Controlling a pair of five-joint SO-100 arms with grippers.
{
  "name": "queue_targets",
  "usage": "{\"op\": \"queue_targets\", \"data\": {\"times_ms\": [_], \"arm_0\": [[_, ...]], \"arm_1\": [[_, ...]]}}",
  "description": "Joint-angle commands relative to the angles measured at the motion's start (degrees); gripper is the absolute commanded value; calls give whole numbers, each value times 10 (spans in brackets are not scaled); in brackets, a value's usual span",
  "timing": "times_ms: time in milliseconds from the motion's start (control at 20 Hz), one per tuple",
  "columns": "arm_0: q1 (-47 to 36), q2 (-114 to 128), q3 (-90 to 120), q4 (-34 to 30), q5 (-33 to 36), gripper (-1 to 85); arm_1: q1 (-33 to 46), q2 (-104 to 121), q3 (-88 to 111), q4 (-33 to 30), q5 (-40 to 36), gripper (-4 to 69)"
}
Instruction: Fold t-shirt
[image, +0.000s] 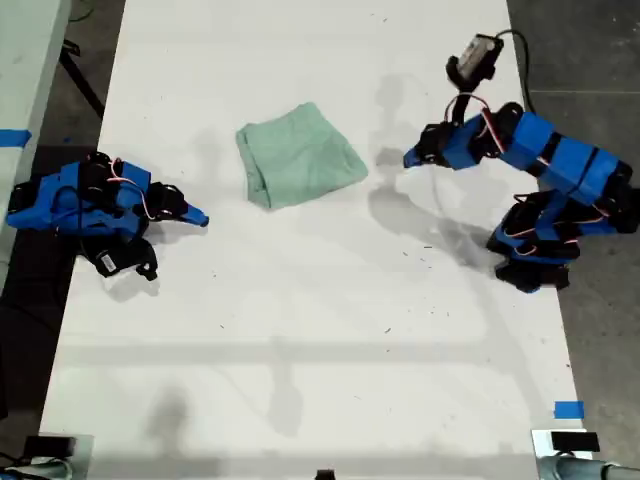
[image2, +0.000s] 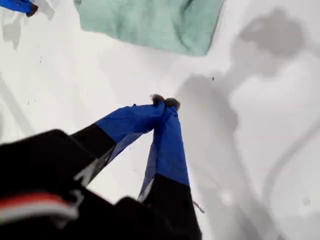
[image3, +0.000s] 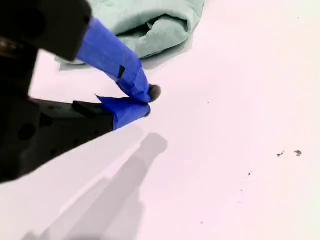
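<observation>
On the white table (image: 330, 330) in the exterior view the folded t-shirt (image: 298, 155) lies between both arms, touched by neither, while the first wrist view shows my first gripper (image2: 164, 101) pinched closed on nothing and the second wrist view shows my second gripper (image3: 149, 101) likewise closed and empty.

Bright, even overhead light fills my exterior view, and the white table (image: 300, 330) nearly washes out. Soft grey shadows of both arms fall on it, doubled in places, so perhaps more than one lamp. In my first wrist view the black body of my first gripper (image2: 164, 102) is blurred up close. My second wrist view carries a pinkish cast.
</observation>
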Motion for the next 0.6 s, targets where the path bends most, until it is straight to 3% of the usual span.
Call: {"op": "queue_targets", "data": {"times_ms": [0,100,200,300,400,450,550], "arm_0": [[8,4,-5,1,0,17],[8,4,-5,1,0,17],[8,4,-4,1,0,17],[7,4,-4,1,0,17],[7,4,-4,1,0,17],[6,4,-4,1,0,17],[6,4,-4,1,0,17]], "arm_1": [[-31,258,204,6,92,-12],[-66,470,355,55,183,-12],[-97,634,473,153,287,-12],[-119,611,503,128,327,-11],[-123,629,504,125,440,56],[-123,629,504,127,417,57],[-123,629,504,127,241,57]]}}
